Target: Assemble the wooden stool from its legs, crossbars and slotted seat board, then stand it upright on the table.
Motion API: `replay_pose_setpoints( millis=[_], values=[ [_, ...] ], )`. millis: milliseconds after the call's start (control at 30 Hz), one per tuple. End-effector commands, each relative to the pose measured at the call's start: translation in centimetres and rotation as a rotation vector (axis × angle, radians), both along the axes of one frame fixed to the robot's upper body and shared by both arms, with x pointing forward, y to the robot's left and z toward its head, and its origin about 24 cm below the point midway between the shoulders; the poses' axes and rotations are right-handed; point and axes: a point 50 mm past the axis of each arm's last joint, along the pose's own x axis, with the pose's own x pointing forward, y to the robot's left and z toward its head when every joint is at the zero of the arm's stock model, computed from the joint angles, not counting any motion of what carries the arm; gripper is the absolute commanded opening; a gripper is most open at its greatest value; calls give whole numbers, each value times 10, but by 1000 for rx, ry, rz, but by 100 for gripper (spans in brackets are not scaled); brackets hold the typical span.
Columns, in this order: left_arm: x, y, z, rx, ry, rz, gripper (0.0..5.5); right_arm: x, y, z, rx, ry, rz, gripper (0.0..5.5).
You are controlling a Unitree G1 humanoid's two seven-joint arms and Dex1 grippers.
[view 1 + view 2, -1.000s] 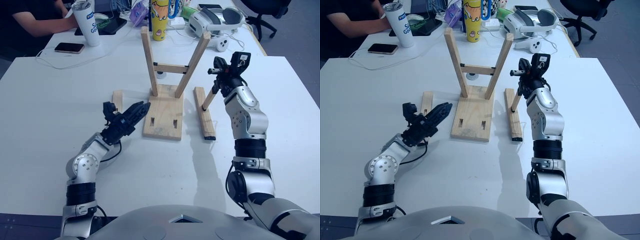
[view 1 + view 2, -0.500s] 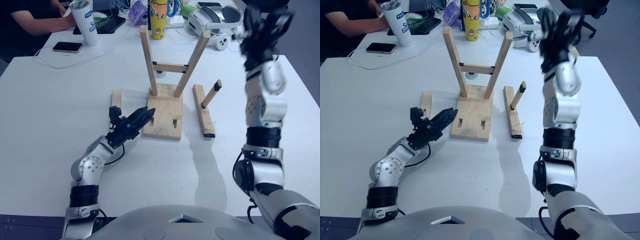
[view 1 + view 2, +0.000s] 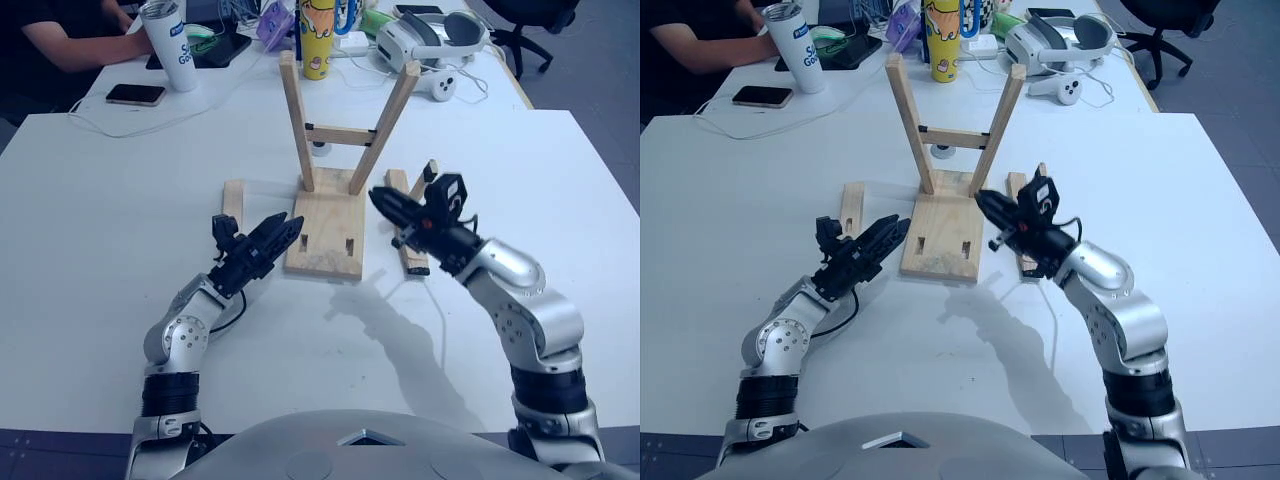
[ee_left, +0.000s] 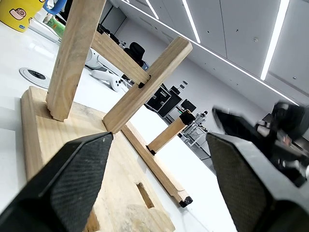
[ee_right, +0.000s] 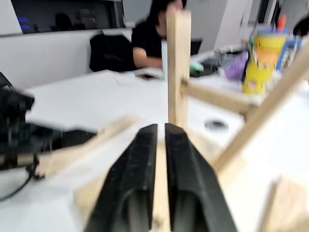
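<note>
- We saw the seat board (image 3: 325, 235) lying flat on the table (image 3: 110, 200). Two legs (image 3: 297, 120) joined by a crossbar (image 3: 340, 135) stood up from its far slots. The near slots were bare, so we judged the stool about half built.
- The right gripper (image 3: 378, 199) hung with its fingers pressed together and nothing between them. It was well above the board's right edge, clear of the foot of the right-hand upright leg. A sideways push from there could have tipped the standing pair out of its slots, since we judged it only pressed in.
- The second leg (image 3: 400, 183), with its own crossbar stub (image 3: 431, 170) poking up, lay just beside the board under that arm. With the fingers closed, a descent could have shoved the piece away or rolled it over instead of gripping it.
- The left gripper (image 3: 286, 229) sat empty, with its fingers spread, at the board's left edge. Closing on that edge off-centre could have twisted the board and rocked the uprights.
- A loose leg (image 3: 234, 195) lay left of the board, near the left arm. A careless sweep of that arm could have pushed it out of line.
</note>
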Motion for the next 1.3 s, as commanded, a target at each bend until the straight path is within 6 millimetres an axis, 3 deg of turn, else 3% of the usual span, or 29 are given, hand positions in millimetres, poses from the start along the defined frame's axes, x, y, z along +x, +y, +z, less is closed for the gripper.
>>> replay_pose_setpoints(
  millis=[33,100,200,333,467,600,900,1200,1300],
  values=[
    [-9,-1,-3,3,27,16,357,-14,-8,-32,-33,126,-178,101],
    [-12,-1,-2,12,31,13,357,-12,-21,-40,-135,146,-310,128],
    [-11,0,1,20,31,39,357,-7,-32,-37,-223,119,-425,172],
    [-12,7,-4,41,64,65,357,1,-21,-39,-249,107,-436,231],
    [4,3,6,38,26,34,357,9,-20,-46,-252,146,-517,284],
    [5,7,7,35,21,49,357,21,-12,-41,-241,141,-526,348],
    [6,5,8,43,25,34,357,28,-18,-60,-279,320,-560,348],
    [0,6,7,26,28,63,357,23,-21,-75,-319,439,-529,348],
    [0,6,7,25,28,70,357,22,-24,-80,-364,479,-557,314]
  ],
)
